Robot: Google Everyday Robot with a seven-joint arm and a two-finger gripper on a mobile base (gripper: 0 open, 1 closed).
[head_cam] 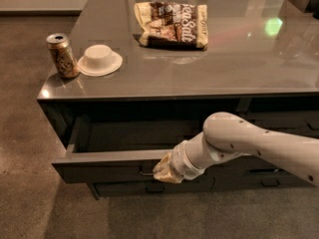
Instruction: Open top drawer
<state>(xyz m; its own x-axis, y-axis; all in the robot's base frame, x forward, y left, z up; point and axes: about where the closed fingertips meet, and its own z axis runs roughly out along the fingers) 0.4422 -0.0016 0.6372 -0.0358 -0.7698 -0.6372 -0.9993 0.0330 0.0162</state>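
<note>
The top drawer (99, 171) stands open under the left part of the desk (199, 73), its wide dark-grey front well forward of the desk's edge and its plain grey tray showing inside, bare as far as I can see into the shadow. At the middle of the drawer's front sits a small dark handle (146, 173), and the robot's cream-coloured hand (167, 169) is right up against it, at the handle's right end; whether the hand is closed on the handle or merely pressed beside it I cannot tell. The white arm (249, 143) comes in from the right of the drawer, crossing in front of the cabinet. Just below the drawer is a shorter grey drawer front (129, 188), closed. Above the drawer, on the desk top, a drink can (62, 55) stands upright near the left corner, with an upturned white bowl (99, 59) just beside it. Farther back from the drawer lies a crumpled snack bag (172, 25).
</note>
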